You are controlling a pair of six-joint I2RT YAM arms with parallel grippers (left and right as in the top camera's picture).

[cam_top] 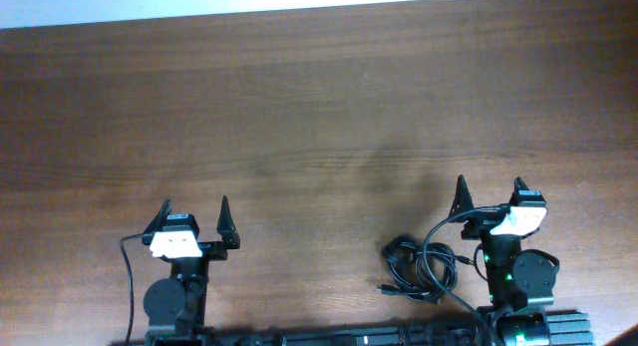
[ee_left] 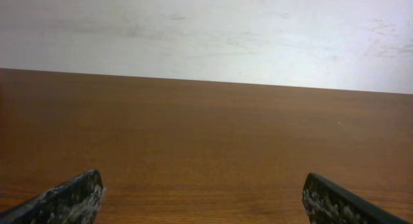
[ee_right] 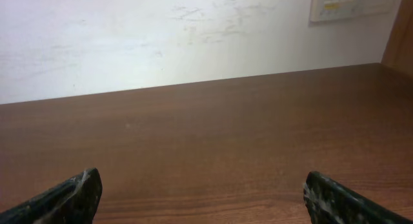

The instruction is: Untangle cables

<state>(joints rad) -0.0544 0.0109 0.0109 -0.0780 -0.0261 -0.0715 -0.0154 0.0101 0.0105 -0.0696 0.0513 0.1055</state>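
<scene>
Smooth dark wood-grain table (cam_top: pixel 319 107), thin black cables (cam_top: pixel 419 266)

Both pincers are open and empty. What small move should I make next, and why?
Probably pull the right pincer back and inward, over the cables. The bundle lies close beside that arm, behind its open jaws, so neither wrist view shows it; the left pincer sits much farther off.

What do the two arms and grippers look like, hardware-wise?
Both arms are black. Left gripper and right gripper: pointed black fingers scuffed with pale flecks, white housing behind. Green light on the right arm; thin black wire beside the left.
</scene>
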